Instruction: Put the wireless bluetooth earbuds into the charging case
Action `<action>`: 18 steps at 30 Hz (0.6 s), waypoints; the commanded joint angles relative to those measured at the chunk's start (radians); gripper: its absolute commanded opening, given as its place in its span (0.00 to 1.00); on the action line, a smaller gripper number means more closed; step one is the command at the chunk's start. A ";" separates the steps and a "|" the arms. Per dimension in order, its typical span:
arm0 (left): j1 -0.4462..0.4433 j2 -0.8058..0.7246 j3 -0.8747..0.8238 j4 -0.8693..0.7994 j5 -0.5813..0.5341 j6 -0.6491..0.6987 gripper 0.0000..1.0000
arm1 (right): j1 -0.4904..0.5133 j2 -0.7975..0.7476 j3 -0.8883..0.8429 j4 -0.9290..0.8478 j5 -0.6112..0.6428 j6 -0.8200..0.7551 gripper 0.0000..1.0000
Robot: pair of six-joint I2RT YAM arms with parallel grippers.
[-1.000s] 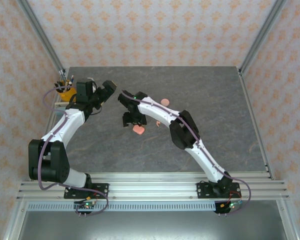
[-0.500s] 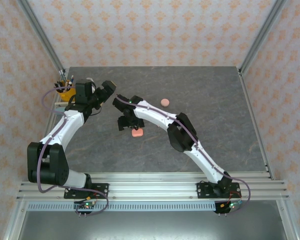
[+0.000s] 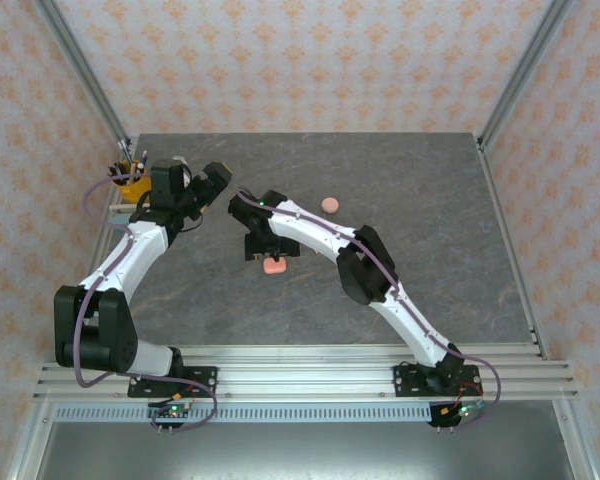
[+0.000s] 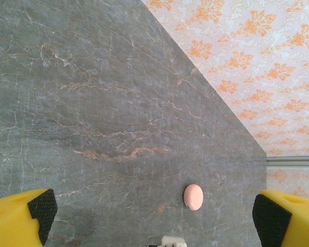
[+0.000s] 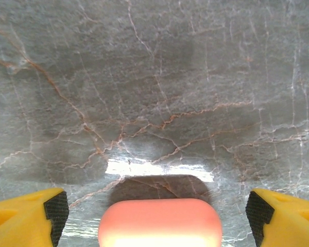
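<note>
A closed pink charging case (image 3: 273, 265) lies on the grey stone table (image 3: 430, 260) near the middle. My right gripper (image 3: 261, 247) hangs over it, open. In the right wrist view that case (image 5: 159, 222) sits at the bottom edge between the wide-apart yellow fingers (image 5: 38, 212) of the right gripper (image 5: 157, 213), touching neither. A second closed pink case (image 3: 329, 204) lies farther back; the left wrist view shows this case (image 4: 193, 197) as a small oval. My left gripper (image 3: 214, 184) is open and holds nothing, its fingers (image 4: 31, 213) wide apart around the gripper's centre (image 4: 153, 216). The earbuds are out of view.
A yellow cup of pens (image 3: 130, 181) stands at the table's back left edge, close behind the left arm. Metal frame posts (image 3: 510, 80) rise at the back corners. The patterned wall (image 4: 257, 62) borders the table's far side.
My right arm shifted slightly over the near case, the far case staying in view behind it. The near case now lies slightly lower and to the left. The left arm barely moved.
</note>
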 commanded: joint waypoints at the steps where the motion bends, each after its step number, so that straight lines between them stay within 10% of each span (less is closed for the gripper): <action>1: 0.009 -0.027 -0.008 0.018 0.006 -0.002 1.00 | 0.011 -0.047 -0.022 -0.032 -0.006 0.032 0.90; 18: 0.009 -0.026 -0.013 0.019 0.004 0.000 1.00 | 0.018 -0.097 -0.156 0.044 -0.062 0.028 0.82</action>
